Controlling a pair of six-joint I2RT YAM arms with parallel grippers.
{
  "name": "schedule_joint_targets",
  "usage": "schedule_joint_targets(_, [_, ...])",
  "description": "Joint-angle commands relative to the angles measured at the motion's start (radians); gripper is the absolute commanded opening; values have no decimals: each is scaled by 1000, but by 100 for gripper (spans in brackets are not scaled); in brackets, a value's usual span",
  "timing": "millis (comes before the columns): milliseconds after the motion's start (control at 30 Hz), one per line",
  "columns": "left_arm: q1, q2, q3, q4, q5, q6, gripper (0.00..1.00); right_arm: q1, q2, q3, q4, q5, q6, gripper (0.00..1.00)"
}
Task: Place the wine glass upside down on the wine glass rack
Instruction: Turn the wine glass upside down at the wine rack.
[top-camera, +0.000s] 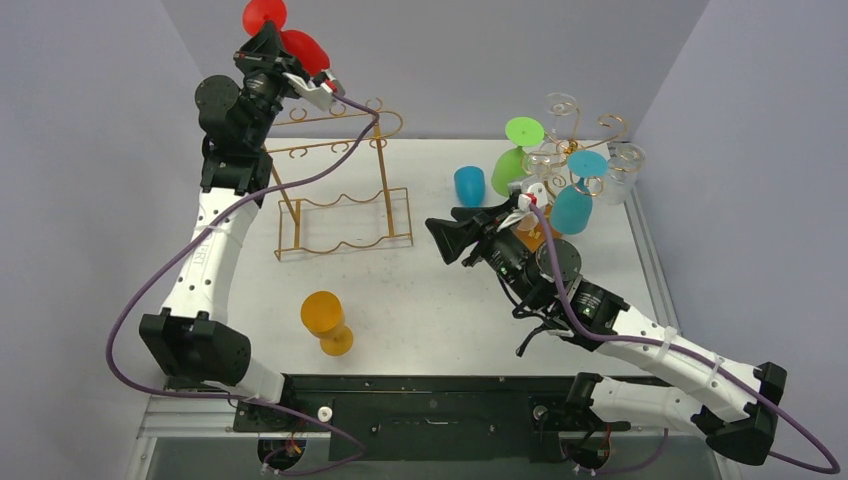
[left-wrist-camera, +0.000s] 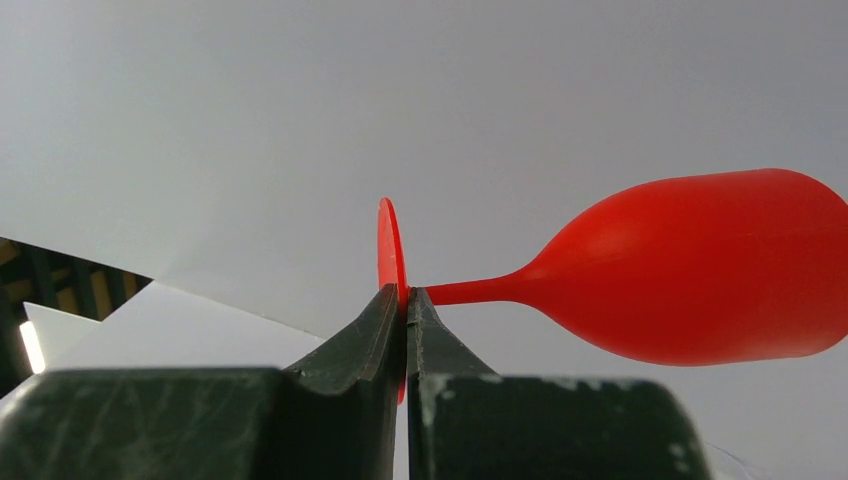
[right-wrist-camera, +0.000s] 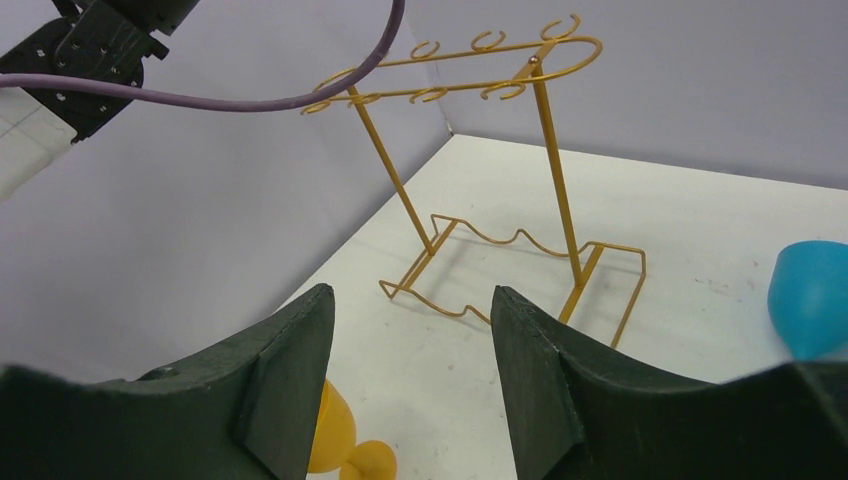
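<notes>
- Presently, left gripper (left-wrist-camera: 405, 295): was shut tight on the stem of the red wine glass (left-wrist-camera: 700, 265), right beside its foot, probably so the foot could slide into a hook.
- Red wine glass: was held aloft, sideways, near the top of the gold rack (right-wrist-camera: 552, 150) at the table's far-left corner; not yet hung.
- Right gripper (right-wrist-camera: 410, 300): was partly open, holding nothing, over mid-table.

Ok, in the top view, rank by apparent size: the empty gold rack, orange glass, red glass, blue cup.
1. empty gold rack
2. orange glass
3. blue cup
The red glass looks at least as big as the orange one, but it is held up nearer the camera, so unranked.
</notes>
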Motion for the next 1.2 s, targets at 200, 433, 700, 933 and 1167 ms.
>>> schedule_joint_targets(200, [-3,61,23,154,5,171,0,-75,23,-50,106,-96,63,53])
schedule_joint_targets(433, [0,81,-9,63,-14,205,0,-131,14,-79,133,-145,91,52])
schedule_joint_targets(700, [-2,111,-8,-31,-32,193,0,-158,3,-110,154,-167,116,50])
schedule_joint_targets(933, [1,122,-27,-74,-45,185,0,-168,0,-125,166,-182,131,48])
schedule_joint_targets(1167, [4,124,-28,-146,-33,179,0,-171,0,-134,169,-183,145,47])
